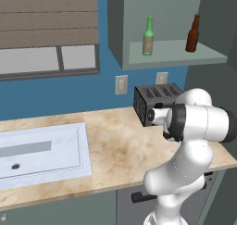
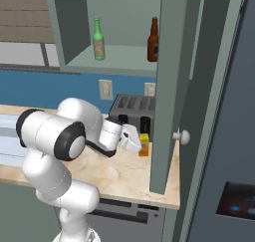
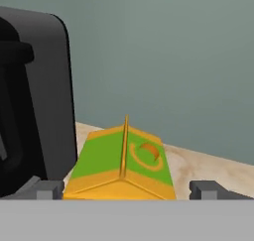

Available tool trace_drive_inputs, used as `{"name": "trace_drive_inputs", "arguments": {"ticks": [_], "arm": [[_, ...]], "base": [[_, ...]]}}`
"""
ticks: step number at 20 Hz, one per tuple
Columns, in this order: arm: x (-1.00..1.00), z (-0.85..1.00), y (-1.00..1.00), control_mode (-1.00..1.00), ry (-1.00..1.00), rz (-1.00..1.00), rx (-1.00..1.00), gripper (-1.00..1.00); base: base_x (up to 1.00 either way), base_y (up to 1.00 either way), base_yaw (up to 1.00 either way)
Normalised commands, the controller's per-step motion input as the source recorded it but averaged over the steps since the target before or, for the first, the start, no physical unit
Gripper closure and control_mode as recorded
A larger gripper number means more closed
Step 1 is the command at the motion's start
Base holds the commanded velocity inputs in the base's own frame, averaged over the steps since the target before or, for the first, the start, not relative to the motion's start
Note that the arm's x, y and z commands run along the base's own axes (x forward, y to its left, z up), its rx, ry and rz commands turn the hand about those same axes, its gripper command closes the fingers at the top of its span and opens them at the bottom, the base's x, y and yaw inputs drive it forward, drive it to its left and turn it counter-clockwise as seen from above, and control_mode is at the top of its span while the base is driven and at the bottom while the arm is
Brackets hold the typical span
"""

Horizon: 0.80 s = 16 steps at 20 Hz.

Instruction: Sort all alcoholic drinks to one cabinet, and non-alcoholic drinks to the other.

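The small orange carton (image 3: 120,165) is seen on the counter (image 1: 115,150), just beside the toaster (image 2: 133,112), and it sits right between the two finger tips (image 3: 42,189) of the gripper (image 2: 138,145). The gripper is held wide apart, with one tip on each side of the carton, and nothing is squeezed yet. The carton could be pushed over or slid away if the tips are closed off-centre, because it looks light and has a pointed top. The toaster could also be bumped, since it stands so close to one tip. The open cabinet door (image 2: 172,86) hangs near the toaster on the far side of the carton, so it could be hit when the carton is lifted. Above the toaster, the open cabinet (image 1: 176,53) holds two bottles on its shelf: the green bottle (image 1: 148,36) and the brown bottle (image 1: 192,34), both upright and well apart. These could be knocked if the carton is put in there by mistake. The sink (image 1: 44,150) is far from the toaster.
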Motion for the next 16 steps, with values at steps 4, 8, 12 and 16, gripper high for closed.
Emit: {"name": "trace_drive_inputs", "arguments": {"ticks": [4, 8, 12, 16], "arm": [[0.10, -0.10, -0.14, -1.00, -0.01, 0.02, 0.00, -1.00], [0.18, -0.14, -0.07, -1.00, -0.01, 0.03, 0.00, -1.00], [0.18, -0.15, 0.00, -1.00, 0.00, 0.02, 0.00, -1.00], [0.11, -0.09, 0.00, -1.00, 0.00, 0.02, 0.00, 1.00]], "base": [[0.00, 0.00, 0.00], [0.00, 0.00, 0.00], [0.00, 0.00, 0.00], [0.00, 0.00, 0.00]]}}
